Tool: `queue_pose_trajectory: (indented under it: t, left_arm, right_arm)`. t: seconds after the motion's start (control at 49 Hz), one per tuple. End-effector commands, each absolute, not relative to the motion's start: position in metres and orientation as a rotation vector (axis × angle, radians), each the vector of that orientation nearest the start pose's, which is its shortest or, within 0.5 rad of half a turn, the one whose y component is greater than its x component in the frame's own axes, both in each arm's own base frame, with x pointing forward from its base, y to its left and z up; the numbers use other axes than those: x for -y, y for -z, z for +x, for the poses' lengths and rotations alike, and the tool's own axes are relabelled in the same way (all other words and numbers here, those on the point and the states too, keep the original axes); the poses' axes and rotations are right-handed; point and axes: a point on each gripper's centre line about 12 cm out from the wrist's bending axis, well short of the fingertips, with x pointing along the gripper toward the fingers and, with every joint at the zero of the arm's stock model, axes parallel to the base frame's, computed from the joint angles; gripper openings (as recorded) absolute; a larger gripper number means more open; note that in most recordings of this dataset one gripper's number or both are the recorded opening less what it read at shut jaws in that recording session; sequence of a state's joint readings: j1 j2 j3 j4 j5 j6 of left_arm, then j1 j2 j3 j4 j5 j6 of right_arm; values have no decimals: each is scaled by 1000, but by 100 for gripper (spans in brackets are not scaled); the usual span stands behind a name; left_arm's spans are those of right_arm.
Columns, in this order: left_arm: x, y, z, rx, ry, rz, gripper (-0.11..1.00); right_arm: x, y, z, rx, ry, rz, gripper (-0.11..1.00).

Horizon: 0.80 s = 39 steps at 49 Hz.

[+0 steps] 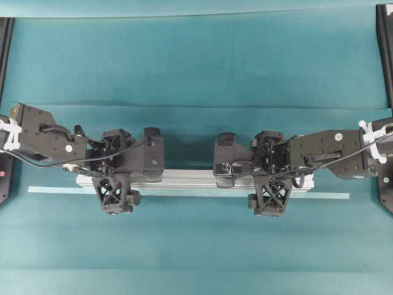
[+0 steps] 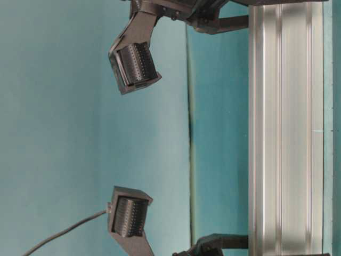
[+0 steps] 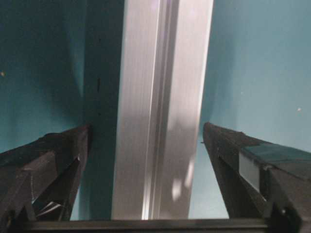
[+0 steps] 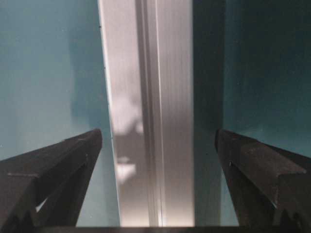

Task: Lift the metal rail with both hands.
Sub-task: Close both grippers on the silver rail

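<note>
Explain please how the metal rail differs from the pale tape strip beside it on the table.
The metal rail is a thick silver bar with lengthwise grooves; the pale tape strip is thin, flat and plain. The strip runs longer, passing the rail's ends on both sides. The open left gripper and the open right gripper straddle the rail; the strip has only a finger of each above it. Both lie straight, parallel and close together on the teal table.

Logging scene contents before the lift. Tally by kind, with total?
Metal rail: 1
Pale tape strip: 1
Robot grippers: 2, left gripper and right gripper, both open and straddling the rail
Teal table cover: 1
Total: 5
</note>
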<state>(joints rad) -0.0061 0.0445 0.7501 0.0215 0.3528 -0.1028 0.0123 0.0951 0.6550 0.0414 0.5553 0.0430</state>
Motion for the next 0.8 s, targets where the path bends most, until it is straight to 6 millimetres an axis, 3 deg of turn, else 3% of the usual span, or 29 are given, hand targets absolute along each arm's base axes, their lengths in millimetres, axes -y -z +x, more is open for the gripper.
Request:
queue_pose_trajectory:
  t: [0.0, 0.184, 0.266, 0.388, 0.776]
  left_arm:
    - [0, -104, 332, -1139, -48, -62, 97]
    - [1, -106, 334, -1134, -48, -62, 87]
    - [3, -107, 334, -1133, -41, -56, 71]
    - [4, -107, 334, -1133, -41, -60, 37]
    - [4, -108, 335, -1128, -40, -59, 37]
  right_arm:
    - [-8, -100, 340, -1304, 22, 75, 95]
    - [-8, -100, 341, -1306, 21, 76, 86]
    - [-8, -101, 341, -1307, 21, 76, 69]
    - [-9, -100, 340, -1313, 23, 80, 38]
    - [-10, -100, 340, -1317, 22, 92, 39]
